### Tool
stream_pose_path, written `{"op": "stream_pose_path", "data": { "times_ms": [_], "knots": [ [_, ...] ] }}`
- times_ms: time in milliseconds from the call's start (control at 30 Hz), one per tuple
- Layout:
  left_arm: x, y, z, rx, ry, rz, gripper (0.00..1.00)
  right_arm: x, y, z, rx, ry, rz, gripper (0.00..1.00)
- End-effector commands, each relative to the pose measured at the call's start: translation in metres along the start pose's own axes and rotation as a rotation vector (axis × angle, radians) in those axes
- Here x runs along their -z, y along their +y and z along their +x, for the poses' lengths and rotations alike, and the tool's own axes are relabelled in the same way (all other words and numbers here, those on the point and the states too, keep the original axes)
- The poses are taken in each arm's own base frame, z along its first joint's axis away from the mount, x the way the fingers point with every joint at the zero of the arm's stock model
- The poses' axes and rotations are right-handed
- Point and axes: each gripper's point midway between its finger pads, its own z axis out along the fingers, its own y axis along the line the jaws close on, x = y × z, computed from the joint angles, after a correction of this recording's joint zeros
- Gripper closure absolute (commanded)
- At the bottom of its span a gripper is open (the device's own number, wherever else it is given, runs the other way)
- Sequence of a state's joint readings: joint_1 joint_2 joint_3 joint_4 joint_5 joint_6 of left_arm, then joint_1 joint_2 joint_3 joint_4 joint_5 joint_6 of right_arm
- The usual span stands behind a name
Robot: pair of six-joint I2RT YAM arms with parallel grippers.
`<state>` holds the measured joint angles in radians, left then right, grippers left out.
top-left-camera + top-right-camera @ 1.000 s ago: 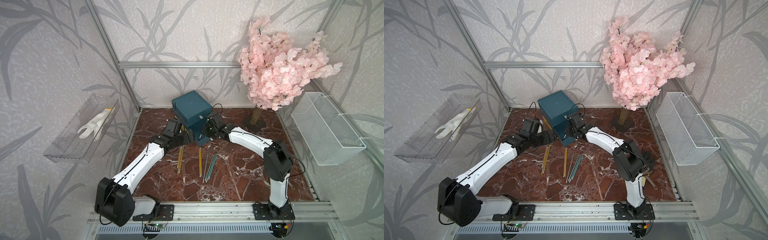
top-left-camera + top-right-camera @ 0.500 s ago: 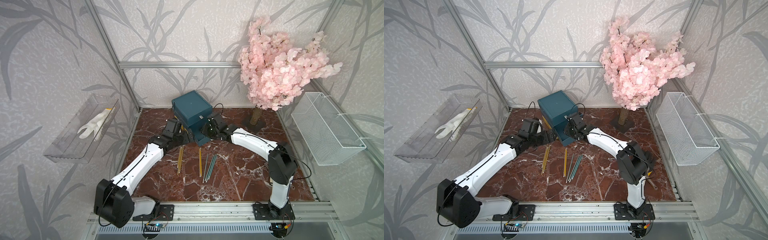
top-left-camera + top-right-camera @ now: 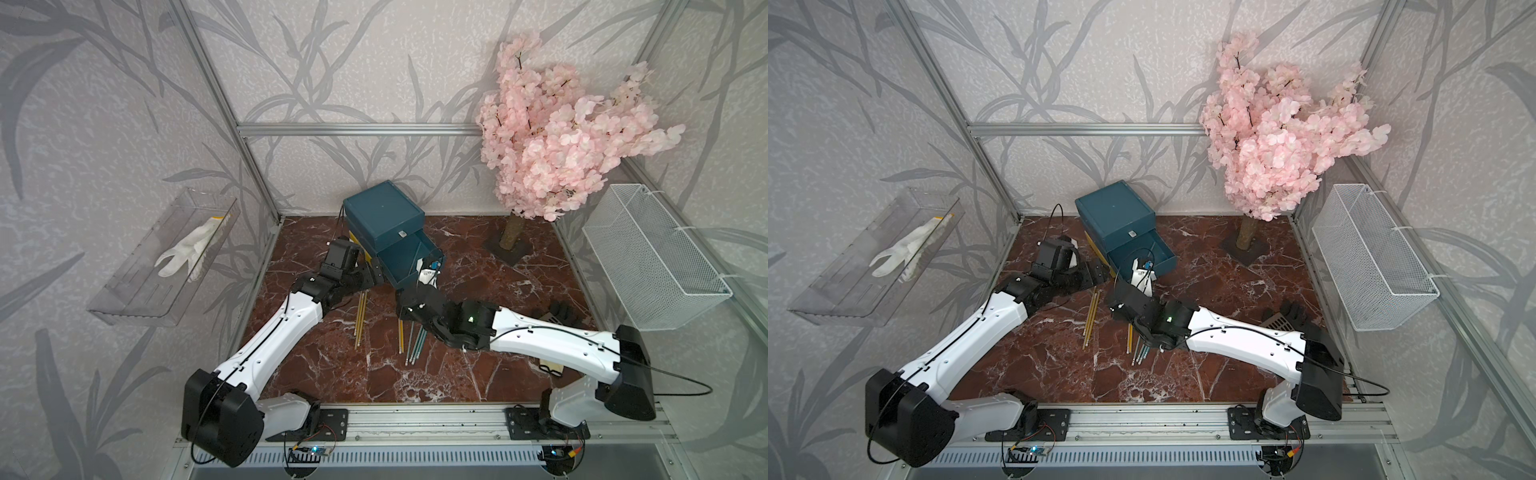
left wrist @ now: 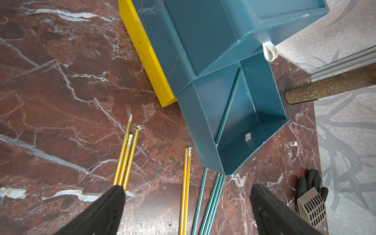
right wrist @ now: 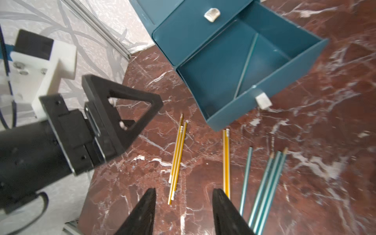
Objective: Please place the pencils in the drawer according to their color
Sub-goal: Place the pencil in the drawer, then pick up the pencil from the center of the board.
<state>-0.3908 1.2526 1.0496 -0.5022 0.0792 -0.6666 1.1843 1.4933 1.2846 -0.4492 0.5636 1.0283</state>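
Sorting is proceeding; the teal-and-yellow plastic drawer box (image 3: 382,210) is standing with one tier (image 5: 230,114) open.
Left pincer (image 4: 187,187) and right pincer (image 5: 185,190) are hovering open, empty; next likely: pinching a thin teal pencil (image 5: 245,183) off the table (image 5: 325,122).

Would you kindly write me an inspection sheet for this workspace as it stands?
Surface: marble tabletop, no spills seen.
Job's things: drawer box, one teal tier pulled open with a single teal pencil inside; five yellow pencils and four teal pencils lie on the table.
Clutter: black glove; artificial blossom tree.
Grippers: left claw open, empty; right claw open, empty.
Cables: black cable loops out beside the right arm's base.
Surroundings: clear tray holding a white glove; white mesh basket, nothing seen inside.
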Motion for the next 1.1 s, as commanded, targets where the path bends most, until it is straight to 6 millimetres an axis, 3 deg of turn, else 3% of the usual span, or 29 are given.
{"op": "stream_pose_path", "data": {
  "times_ms": [0,100,167,267,433,733,967,1067],
  "knots": [
    [0.004,0.003,-0.001,0.01,-0.011,0.0,0.0,0.022,-0.056,0.002,0.1,-0.071,0.191,0.51],
    [0.0,0.005,0.005,0.014,0.003,0.003,0.0,0.027,-0.086,0.023,0.159,0.019,0.271,0.51],
    [-0.002,0.007,0.01,0.017,0.013,0.003,0.0,0.022,-0.104,0.051,0.193,0.122,0.299,0.51],
    [-0.004,0.009,0.014,0.012,0.027,-0.003,0.0,0.008,-0.115,0.095,0.195,0.257,0.262,0.51],
    [-0.005,0.011,0.018,-0.002,0.047,-0.011,0.0,-0.012,-0.132,0.129,0.173,0.402,0.287,0.52],
    [-0.011,0.012,0.024,-0.002,0.078,-0.01,0.0,-0.047,-0.117,0.157,0.149,0.587,0.192,0.53],
    [-0.012,0.016,0.029,-0.002,0.085,-0.017,0.0,-0.064,-0.108,0.153,0.139,0.603,0.175,0.53],
    [-0.012,0.016,0.029,0.002,0.085,-0.015,0.0,-0.073,-0.116,0.159,0.133,0.622,0.199,0.54]
  ]
}}
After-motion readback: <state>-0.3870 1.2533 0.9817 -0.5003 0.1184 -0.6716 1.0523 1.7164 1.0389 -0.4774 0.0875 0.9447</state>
